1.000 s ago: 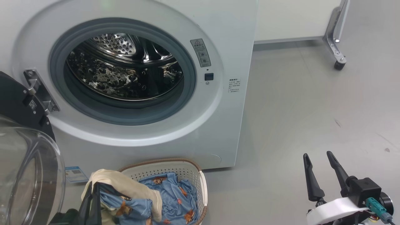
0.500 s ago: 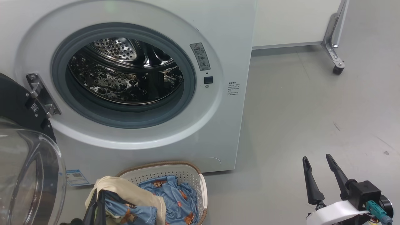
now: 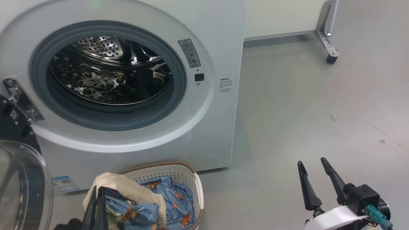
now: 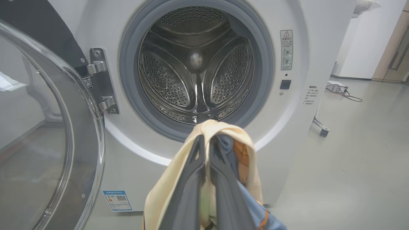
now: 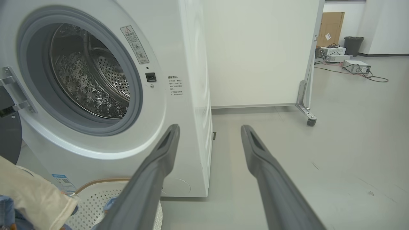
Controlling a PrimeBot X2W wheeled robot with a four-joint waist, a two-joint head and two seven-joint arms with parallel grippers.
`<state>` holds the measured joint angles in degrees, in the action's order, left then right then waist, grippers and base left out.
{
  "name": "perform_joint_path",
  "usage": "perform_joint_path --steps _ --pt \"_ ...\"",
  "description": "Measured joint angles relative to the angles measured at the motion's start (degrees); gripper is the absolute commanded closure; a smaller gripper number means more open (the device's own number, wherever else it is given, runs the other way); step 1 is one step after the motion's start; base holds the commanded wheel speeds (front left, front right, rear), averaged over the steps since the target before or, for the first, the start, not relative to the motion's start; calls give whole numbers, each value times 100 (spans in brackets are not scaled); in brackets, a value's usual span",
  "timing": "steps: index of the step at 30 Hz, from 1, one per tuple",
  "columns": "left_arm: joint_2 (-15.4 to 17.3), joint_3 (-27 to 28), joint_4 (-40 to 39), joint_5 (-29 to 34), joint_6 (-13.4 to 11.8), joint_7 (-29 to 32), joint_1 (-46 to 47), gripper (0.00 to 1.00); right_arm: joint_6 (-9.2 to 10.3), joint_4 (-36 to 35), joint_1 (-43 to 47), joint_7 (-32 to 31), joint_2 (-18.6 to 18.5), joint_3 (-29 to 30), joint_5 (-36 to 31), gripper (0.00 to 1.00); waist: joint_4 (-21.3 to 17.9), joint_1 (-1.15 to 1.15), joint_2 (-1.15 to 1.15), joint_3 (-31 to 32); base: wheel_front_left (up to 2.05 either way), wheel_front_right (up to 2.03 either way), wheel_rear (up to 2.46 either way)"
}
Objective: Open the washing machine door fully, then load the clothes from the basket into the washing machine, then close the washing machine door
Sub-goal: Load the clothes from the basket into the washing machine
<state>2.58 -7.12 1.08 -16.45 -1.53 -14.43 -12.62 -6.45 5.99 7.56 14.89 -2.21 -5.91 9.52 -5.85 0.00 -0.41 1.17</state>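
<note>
Grey floor (image 3: 303, 95) across the head view, bare toward 3 o'clock. At 10 o'clock, white washing machine (image 3: 223, 38), steel drum (image 3: 105, 80) exposed. At 8 o'clock, swung wide open on its left-side hinge: door (image 3: 19, 185) with clear glass bowl. At 6 o'clock, on the floor just in front of the machine: cream basket (image 3: 166, 174), blue printed clothes (image 3: 174, 204) inside. At 7 o'clock, left gripper (image 4: 207, 139), fingers pressed together on a cream and blue bunch of the clothes, cloth draped over both fingertips and hanging down over the basket's left side. Bunch above the basket rim, at 6 o'clock below the drum mouth in the left wrist view. At 5 o'clock, right gripper (image 3: 311, 161), fingers spread wide, nothing between them, well apart from basket and clothes, out at their 3 o'clock.
</note>
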Motion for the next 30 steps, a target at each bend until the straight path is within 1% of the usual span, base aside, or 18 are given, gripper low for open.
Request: perform_joint_path --steps 4,11,18,19,25,26,30 --pt "0 8 -1 -60 0 0 206 100 0 -23 -3 0 -2 -78 75 0 -146 0 0 -115 0 0 0" --pt "33 276 -9 -78 -29 0 945 100 2 -138 -125 0 -1 -213 197 0 -406 0 0 -453 0 0 0" --pt "353 639 76 -78 -68 110 1908 100 10 -246 -394 0 -4 -371 261 0 -677 0 0 -914 0 0 0" --pt "413 705 140 -78 -100 134 2034 100 10 -252 -434 0 -4 -402 277 0 -719 0 0 -982 0 0 0" --pt "778 1070 580 -83 -114 286 2802 100 11 -275 -650 1 -4 -556 319 0 -1012 0 0 -1363 0 0 0" --pt "822 1196 737 -188 -137 338 3104 100 13 -279 -705 0 -4 -569 323 0 -1112 0 0 -1482 0 0 0" --pt "949 1317 1162 -379 -136 495 3623 100 56 -289 -767 0 -8 -631 350 0 -1284 0 0 -1723 0 0 0"
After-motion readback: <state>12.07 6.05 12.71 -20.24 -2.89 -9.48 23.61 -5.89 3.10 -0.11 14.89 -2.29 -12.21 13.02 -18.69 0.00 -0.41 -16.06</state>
